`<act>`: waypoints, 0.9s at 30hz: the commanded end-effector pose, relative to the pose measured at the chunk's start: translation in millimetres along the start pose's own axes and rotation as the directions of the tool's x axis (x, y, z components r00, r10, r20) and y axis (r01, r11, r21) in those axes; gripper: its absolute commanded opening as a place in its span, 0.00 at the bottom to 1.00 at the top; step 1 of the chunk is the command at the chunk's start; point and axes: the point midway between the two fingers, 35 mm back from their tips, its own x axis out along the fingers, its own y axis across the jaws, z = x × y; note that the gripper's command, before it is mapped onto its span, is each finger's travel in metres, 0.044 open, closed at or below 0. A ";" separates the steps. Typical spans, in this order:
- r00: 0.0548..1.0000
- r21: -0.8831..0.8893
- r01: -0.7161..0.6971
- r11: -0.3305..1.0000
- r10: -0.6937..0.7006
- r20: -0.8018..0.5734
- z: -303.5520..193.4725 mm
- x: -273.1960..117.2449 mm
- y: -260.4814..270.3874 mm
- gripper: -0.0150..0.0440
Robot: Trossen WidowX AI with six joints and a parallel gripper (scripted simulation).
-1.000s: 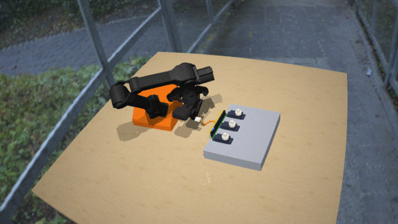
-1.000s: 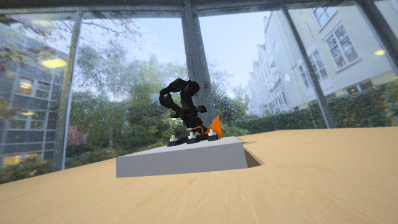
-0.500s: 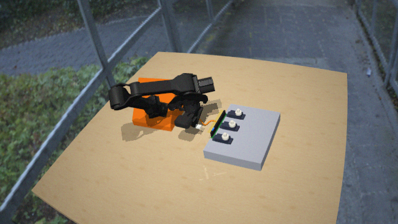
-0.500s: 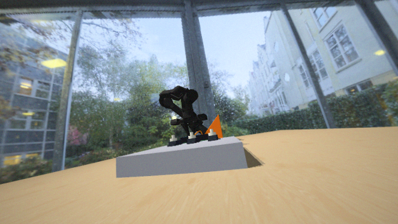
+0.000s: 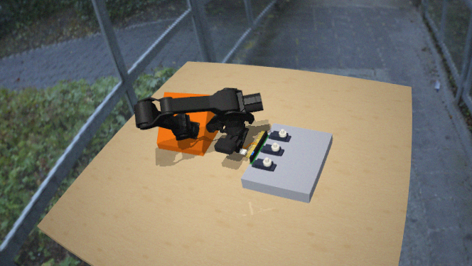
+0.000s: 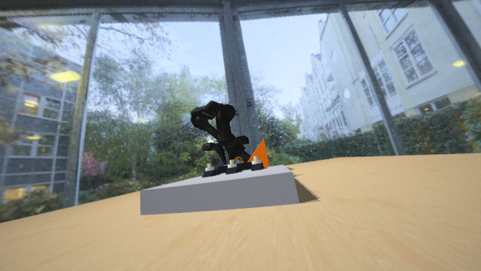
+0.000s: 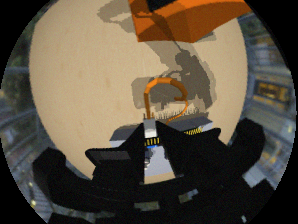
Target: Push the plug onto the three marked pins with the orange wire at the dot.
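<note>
The white plug (image 5: pixel 243 151) (image 7: pixel 150 128) is held in my gripper (image 5: pixel 241 151) (image 7: pixel 149 124), which is shut on it. It is close beside the near end of the yellow pin row (image 5: pixel 257 142) (image 7: pixel 193 132) in the top view; whether it touches the pins cannot be told. A blue band (image 5: pixel 252 153) (image 7: pixel 152 146) marks pins at that end, just below the plug in the wrist view. The band's dot and the plug's holes cannot be made out. The orange lead (image 7: pixel 165 81) (image 6: pixel 237 158) arches up from the plug. The grey holder (image 5: pixel 298 171) (image 6: pixel 217 196) lies flat.
Three dark servos with white horns (image 5: pixel 282 134) (image 5: pixel 275 147) (image 5: pixel 266 163) sit on the holder behind a black strip (image 5: pixel 259 146) with a green edge. An orange block (image 5: pixel 178 146) (image 6: pixel 264 153) (image 7: pixel 175 27) stands under the arm's base on the wooden table (image 5: pixel 178 203).
</note>
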 end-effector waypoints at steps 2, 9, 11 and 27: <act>1.000 -0.002 -0.002 1.000 0.002 -0.004 -7.3 -0.4 -0.1 0.25; 1.000 -0.001 -0.002 1.000 0.002 -0.004 -10.2 -0.2 -0.2 0.25; 1.000 -0.001 -0.002 1.000 0.002 -0.004 -11.6 -0.2 -0.2 0.25; 1.000 -0.001 -0.002 1.000 0.002 -0.004 -22.1 0.3 -0.3 0.25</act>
